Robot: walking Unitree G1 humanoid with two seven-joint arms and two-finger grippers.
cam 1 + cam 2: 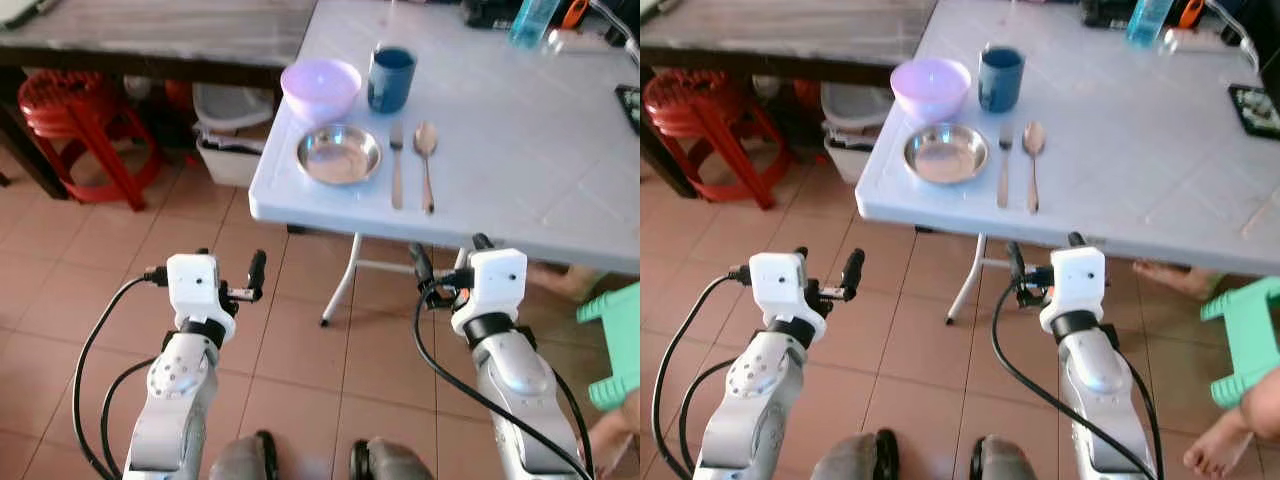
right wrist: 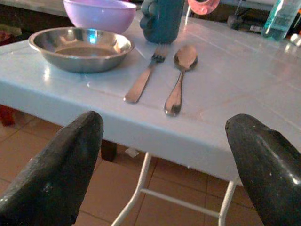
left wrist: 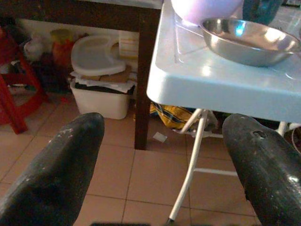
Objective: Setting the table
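Note:
A pale folding table [image 1: 520, 170] stands ahead, with a place set at its near left corner. There a steel dish [image 1: 339, 155] lies in front of a purple bowl [image 1: 320, 88] and a blue mug [image 1: 390, 80]. A fork [image 1: 396, 165] and a spoon [image 1: 426, 160] lie side by side to the right of the dish. Both arms are held low in front of the table's edge, over the tiled floor. My left gripper [image 1: 230, 262] is open with nothing in it, and so is my right gripper [image 1: 450, 255]. The right wrist view looks over the dish [image 2: 80, 47], fork [image 2: 146, 77] and spoon [image 2: 181, 77].
A dark wooden table [image 1: 160, 40] stands at the left, with red stools [image 1: 75, 110] and a white bin [image 1: 235, 135] below it. A green stool [image 1: 615, 340] and a person's bare foot [image 1: 1220, 450] are at the right. A bottle [image 1: 533, 20] stands at the table's back.

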